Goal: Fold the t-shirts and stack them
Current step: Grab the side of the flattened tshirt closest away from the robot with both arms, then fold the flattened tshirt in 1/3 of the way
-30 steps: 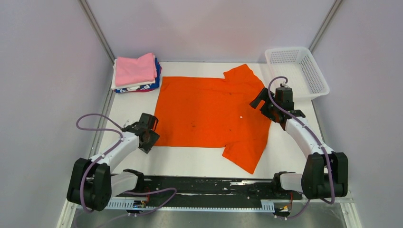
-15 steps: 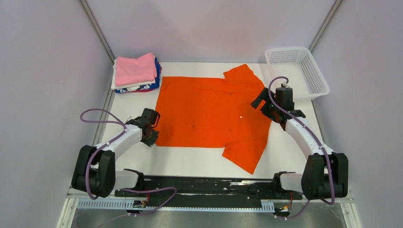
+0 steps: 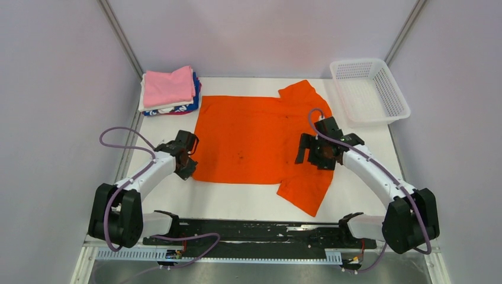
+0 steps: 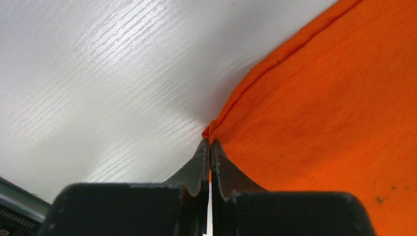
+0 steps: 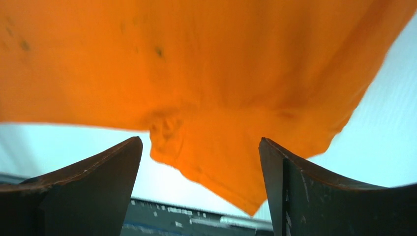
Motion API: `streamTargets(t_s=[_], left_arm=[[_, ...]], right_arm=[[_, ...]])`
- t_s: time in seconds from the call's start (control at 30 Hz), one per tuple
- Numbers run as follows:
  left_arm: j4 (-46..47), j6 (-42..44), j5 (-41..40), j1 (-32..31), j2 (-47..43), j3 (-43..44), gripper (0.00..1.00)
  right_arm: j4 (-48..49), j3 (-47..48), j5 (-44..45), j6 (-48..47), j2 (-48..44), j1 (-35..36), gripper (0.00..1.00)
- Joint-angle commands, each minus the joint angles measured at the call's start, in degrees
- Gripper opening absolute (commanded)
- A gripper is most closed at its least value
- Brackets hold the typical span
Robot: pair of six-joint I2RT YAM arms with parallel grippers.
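Finds orange shirt flat on the desk beside the basket, left end effector pinched shut on the hem corner farthest from it. Records right end effector, jaws wide apart, newly swung from the basket's side to above the shirt's sleeve. Suggests first fold imminent.

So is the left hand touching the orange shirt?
Touching. The left wrist view shows the left hand pinched shut on a corner of the orange shirt.
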Motion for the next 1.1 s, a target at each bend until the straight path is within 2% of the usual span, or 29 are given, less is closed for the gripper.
streamTargets(t_s=[0.0, 0.13, 0.27, 0.7, 0.77, 0.87, 1.0, 1.07], left_arm=[[-3.2, 1.91, -1.81, 0.41, -0.8, 2.9, 0.0], [-4.48, 3.04, -1.4, 0.36, -0.2, 3.58, 0.0], [-4.83, 4.41, -0.71, 0.36, 0.65, 3.92, 0.0], [-2.41, 4.35, 1.27, 0.38, 0.02, 0.63, 0.0], [-2.6, 4.14, 1.4, 0.42, -0.16, 0.27, 0.0], [-5.28, 3.4, 1.24, 0.44, -0.92, 0.92, 0.0], [-11.32, 1.82, 0.24, 0.44, -4.0, 0.41, 0.0], [-14.09, 1.07, -0.26, 0.44, -6.24, -0.11, 0.0]], right_arm=[[-11.15, -3.22, -5.82, 2.35, -1.02, 6.58, 0.86], [-12.15, -8.61, -7.84, 8.32, -1.07, 13.01, 0.77], [-11.85, -12.56, -5.76, 14.34, -1.22, 17.1, 0.67], [-3.18, -18.22, 3.64, 23.57, 4.35, 17.95, 0.43], [-2.7, -18.54, 3.87, 24.01, 4.93, 18.26, 0.33], [-5.53, -18.56, 2.75, 24.26, 3.92, 19.31, 0.13], [-11.46, -19.07, -3.04, 25.5, 0.68, 20.59, 0.0], [-12.67, -19.88, -6.13, 25.82, -1.26, 21.04, 0.0]])
